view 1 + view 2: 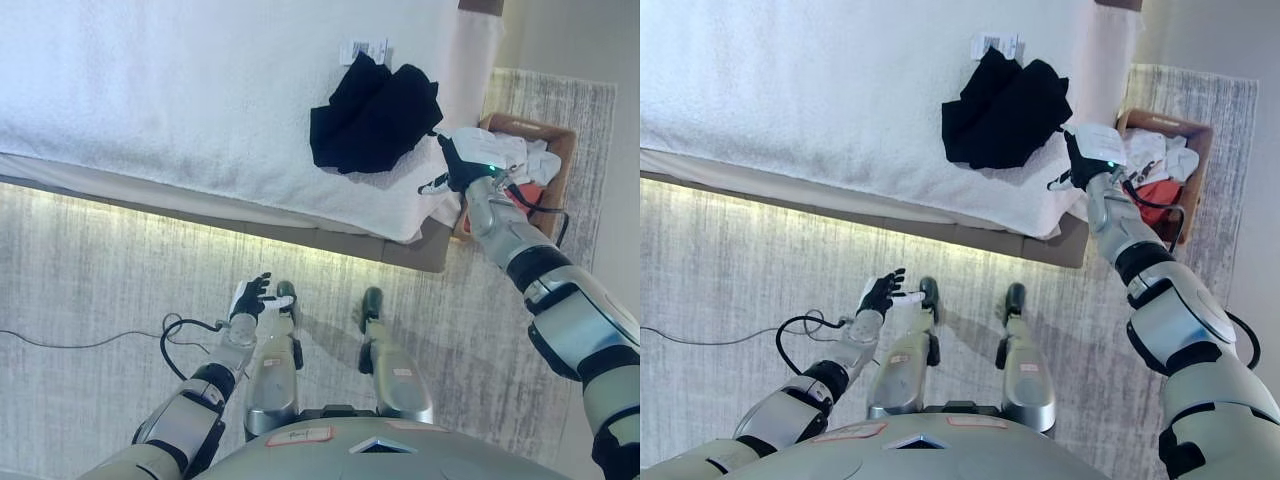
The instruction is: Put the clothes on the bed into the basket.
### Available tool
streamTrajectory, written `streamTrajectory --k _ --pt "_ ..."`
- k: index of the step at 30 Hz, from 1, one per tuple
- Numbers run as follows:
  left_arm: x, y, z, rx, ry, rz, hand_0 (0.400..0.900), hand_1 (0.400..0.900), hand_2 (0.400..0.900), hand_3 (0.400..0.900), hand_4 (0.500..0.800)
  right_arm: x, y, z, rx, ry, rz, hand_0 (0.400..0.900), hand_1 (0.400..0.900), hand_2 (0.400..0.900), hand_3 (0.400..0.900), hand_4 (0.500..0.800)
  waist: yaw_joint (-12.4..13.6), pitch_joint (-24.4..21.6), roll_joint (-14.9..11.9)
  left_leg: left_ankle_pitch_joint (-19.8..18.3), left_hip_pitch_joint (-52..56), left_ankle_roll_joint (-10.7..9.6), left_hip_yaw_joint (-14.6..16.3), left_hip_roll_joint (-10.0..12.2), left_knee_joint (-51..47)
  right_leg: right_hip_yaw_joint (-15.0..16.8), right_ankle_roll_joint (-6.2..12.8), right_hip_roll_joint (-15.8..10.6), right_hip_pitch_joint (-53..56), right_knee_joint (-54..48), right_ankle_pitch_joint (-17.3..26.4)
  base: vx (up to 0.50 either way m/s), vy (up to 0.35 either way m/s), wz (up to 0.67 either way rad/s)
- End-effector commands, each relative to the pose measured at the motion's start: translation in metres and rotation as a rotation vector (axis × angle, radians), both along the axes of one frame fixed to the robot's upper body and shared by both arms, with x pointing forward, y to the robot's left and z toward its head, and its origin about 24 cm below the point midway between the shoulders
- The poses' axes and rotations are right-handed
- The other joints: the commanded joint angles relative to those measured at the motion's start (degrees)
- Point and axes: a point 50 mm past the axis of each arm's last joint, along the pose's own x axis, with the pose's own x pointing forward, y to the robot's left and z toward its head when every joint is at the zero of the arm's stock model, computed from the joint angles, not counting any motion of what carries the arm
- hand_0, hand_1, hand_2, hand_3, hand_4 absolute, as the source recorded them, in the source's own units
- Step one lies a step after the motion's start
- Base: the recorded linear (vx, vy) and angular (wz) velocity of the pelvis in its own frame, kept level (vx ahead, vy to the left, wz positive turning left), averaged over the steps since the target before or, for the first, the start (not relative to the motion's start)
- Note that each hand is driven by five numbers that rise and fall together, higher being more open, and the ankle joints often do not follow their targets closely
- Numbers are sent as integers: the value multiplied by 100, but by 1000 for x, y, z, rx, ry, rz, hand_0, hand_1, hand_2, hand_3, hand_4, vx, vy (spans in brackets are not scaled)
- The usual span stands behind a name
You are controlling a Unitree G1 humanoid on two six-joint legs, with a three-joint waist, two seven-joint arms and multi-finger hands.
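- Pale grey carpet [90,290] covers the floor at the left and along the bottom of both views; a strip of light glows along it under the edge of the bed.
- White towelling bedcover spreads over the bed [180,90], which fills the upper left and middle of the views; its near edge runs slantwise from left down to right.
- The left robot hand [256,297] hangs low over the carpet, well apart from the bed; its fingers are spread and relaxed, wide open, holding nothing.
- A small white tag [362,50] lies flat on the bedcover, just above the dark clothes.
- The black clothes [375,118] lie in a crumpled heap on the bed near its right corner; they rest wholly on the bedcover, not in the basket.
- The right robot hand [462,162] reaches in from the right to the bed's corner, at the right edge of the black heap; it hovers above the bed, its fingers spread wide, and does not touch the cloth; a green light shows on its back.
- The basket [556,140], brown and box-shaped, stands on the carpet just beside the bed's right corner; white clothes [520,155] lie in it already, with a red piece [1156,196] under them; the right robot hand is between the black heap and the basket.
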Motion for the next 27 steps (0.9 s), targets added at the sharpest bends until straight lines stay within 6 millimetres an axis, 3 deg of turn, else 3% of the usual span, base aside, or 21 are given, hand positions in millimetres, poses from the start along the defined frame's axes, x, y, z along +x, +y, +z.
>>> streamTrajectory --k 1,7,15,27 --pt "12 13 10 53 -61 24 900 900 900 900 800 28 12 73 -37 -253 31 900 900 900 900 800 24 122 -353 -146 -114 -230 -102 -48 104 339 211 -319 -310 -39 290 -9 26 9" --pt "22 10 17 38 -103 28 900 900 900 900 800 36 19 93 -18 -302 29 900 900 900 900 800 86 284 -422 -152 -460 -228 -222 -102 237 293 232 -365 -556 -39 375 -12 35 11" --pt "36 2 28 50 -178 31 900 900 900 900 800 38 34 120 66 -526 24 900 900 900 900 800 181 450 -400 -222 -793 -183 -345 -198 492 261 257 -427 -700 -39 421 -3 33 7" --pt "40 7 30 58 -169 27 900 900 900 900 800 51 73 144 120 -389 116 900 900 900 900 800 297 465 -519 -198 -868 -201 -508 -241 492 168 247 -450 -720 -39 448 4 -3 9"
